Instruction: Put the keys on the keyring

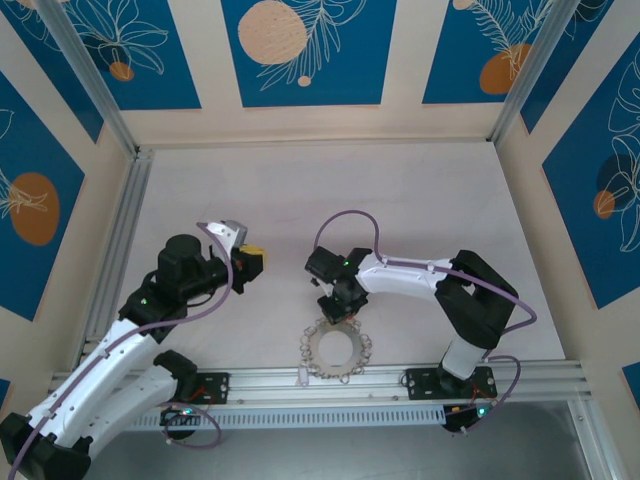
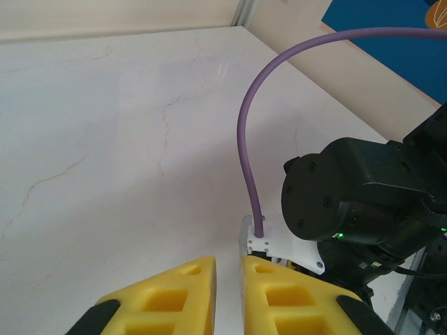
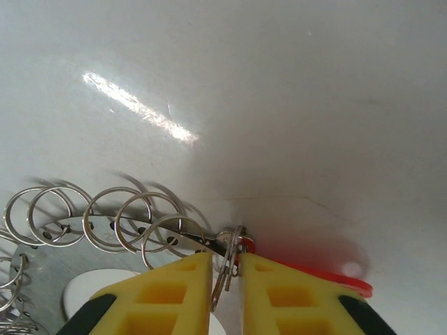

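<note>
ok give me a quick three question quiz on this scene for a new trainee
1. True or false: the flat grey metal keyring lies against the far wall.
2. In the right wrist view, on which side of the right gripper does the small red oval key lie?
3. What sits between the right gripper's yellow fingers? A) a silver wire loop B) the red key C) nothing

Key: 1 false, it lies by the near aluminium rail; 2 the right; 3 A.
</note>
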Motion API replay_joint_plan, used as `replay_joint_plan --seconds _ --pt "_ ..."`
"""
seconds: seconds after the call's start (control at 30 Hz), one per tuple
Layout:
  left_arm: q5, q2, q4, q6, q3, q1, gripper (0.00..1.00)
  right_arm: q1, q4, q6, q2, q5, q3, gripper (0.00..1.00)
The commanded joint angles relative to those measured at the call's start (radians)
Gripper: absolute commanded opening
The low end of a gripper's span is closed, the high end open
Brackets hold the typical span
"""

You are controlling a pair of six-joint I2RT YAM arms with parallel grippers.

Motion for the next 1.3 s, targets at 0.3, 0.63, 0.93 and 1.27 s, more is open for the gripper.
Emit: replay_joint_plan --seconds 0.3,0.63,0.93,1.27 --pt "0.049 -0.006 0.008 -0.020 0.010 0.016 0.17 0.005 0.109 -0.125 -0.178 0.040 -0.042 0.00" --pt "0.244 0.018 0.136 -0.040 0.012 0.016 0.17 0.006 0.485 -0.414 -0.580 -0.107 -0.229 0.00" --pt "0.424 0.035 0.216 -0.031 0.092 0.012 0.19 -0.096 0.718 -0.534 -0.701 -0.400 -0.255 0.00" --pt "0.470 0.052 0.151 0.046 0.173 0.010 0.28 -0.200 0.761 -0.548 -0.677 -0.701 -0.184 0.00"
